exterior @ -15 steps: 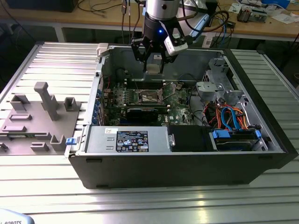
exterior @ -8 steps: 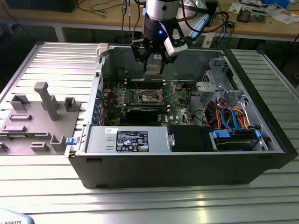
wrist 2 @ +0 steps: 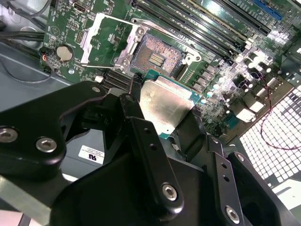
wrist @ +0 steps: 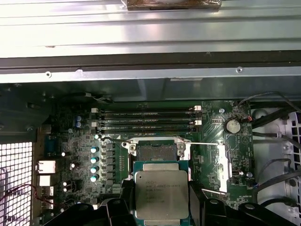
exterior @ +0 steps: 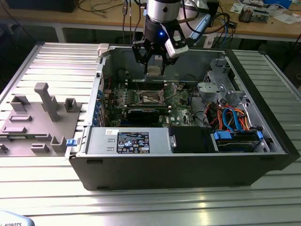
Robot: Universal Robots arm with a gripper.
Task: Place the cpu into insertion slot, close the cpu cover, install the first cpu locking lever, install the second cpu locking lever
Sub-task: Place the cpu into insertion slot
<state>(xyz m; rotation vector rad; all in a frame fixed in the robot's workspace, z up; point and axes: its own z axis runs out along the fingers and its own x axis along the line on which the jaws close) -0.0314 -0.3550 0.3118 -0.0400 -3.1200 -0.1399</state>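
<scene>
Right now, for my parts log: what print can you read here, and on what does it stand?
Label on the grey metal box: too small to read.
Print on the cpu top: "Intel Xeon", the rest too faint to read.
White sticker on a grey surface: too small to read.

The cpu point(wrist: 161, 194) has a dull, smooth silver-grey metal top. The cpu cover point(wrist 2: 89, 40) is bright bare metal, the table point(exterior: 263, 70) ribbed, satin metal.

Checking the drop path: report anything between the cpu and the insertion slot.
Nothing visible does. The gripper holds the cpu above the bare insertion slot; the cpu cover is swung aside, clear of the opening.
</scene>
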